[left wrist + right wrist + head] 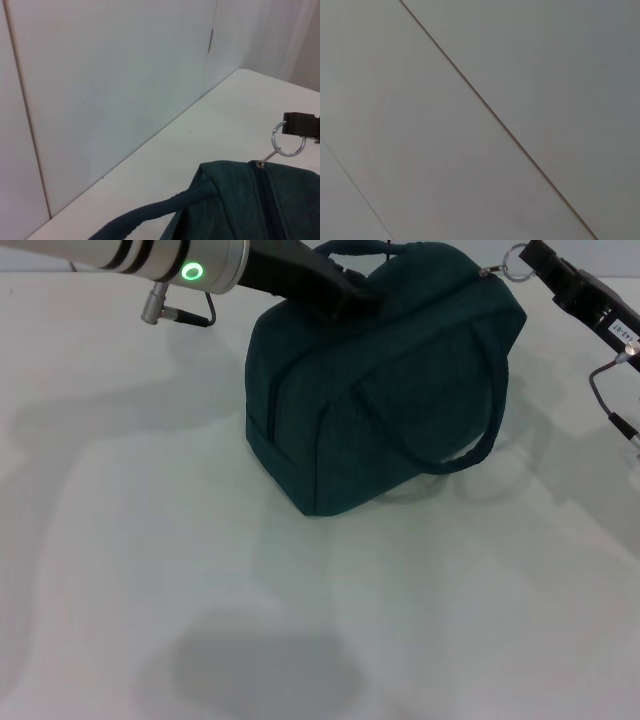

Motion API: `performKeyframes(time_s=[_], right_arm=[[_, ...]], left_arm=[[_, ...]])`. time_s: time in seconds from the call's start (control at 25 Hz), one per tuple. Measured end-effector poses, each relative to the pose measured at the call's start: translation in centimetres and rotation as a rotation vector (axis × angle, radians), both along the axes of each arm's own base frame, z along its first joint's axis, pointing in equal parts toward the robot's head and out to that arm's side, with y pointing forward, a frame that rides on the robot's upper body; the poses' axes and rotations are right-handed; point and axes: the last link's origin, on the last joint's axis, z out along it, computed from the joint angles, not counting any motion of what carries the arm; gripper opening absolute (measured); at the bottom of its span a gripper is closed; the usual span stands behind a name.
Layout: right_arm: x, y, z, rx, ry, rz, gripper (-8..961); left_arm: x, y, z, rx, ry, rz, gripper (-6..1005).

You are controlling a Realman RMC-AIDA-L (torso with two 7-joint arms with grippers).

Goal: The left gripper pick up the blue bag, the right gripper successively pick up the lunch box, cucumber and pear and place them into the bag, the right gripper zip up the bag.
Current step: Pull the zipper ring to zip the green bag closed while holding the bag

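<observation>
The left arm (150, 262) reaches in from the upper left of the head view, a green ring light glowing on its wrist. Its dark left end effector (345, 290) lies against the top of the bag (380, 390), by the far handle; whether it is clamped on the handle or just pressed there cannot be told, as the tips are lost against the dark fabric.

The bag, a dark blue-green, sits on the white surface (200, 570) in the upper middle of the head view. Its zipper runs along the top and appears drawn closed. The near handle (460, 455) droops in a loop over the front face.

At the bag's right top corner a metal ring (513, 262) hangs from the zipper pull. The right end effector (535, 260) comes in from the upper right and is narrowed on that ring; the left wrist view shows the same, the ring (288, 142) held in the black tip (300, 125) just above the bag's end.

The right wrist view shows only a pale wall (480, 120) with thin seams.
</observation>
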Motion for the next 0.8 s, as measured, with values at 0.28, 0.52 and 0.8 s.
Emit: performKeyframes(time_s=[0.28, 0.52, 0.8], right_arm=[[0.0, 0.0, 0.0, 0.0, 0.0, 0.0, 34], [0.2, 0.1, 0.0, -0.001, -0.005, -0.013, 35], [0.6, 0.2, 0.1, 0.007, -0.005, -0.034, 36]], left_arm=[[0.0, 0.0, 0.0, 0.002, 0.0, -0.002, 238], [-0.2, -0.3, 0.0, -0.017, -0.001, -0.001, 115], [-0.1, -1.0, 0.0, -0.071, -0.011, -0.009, 80]])
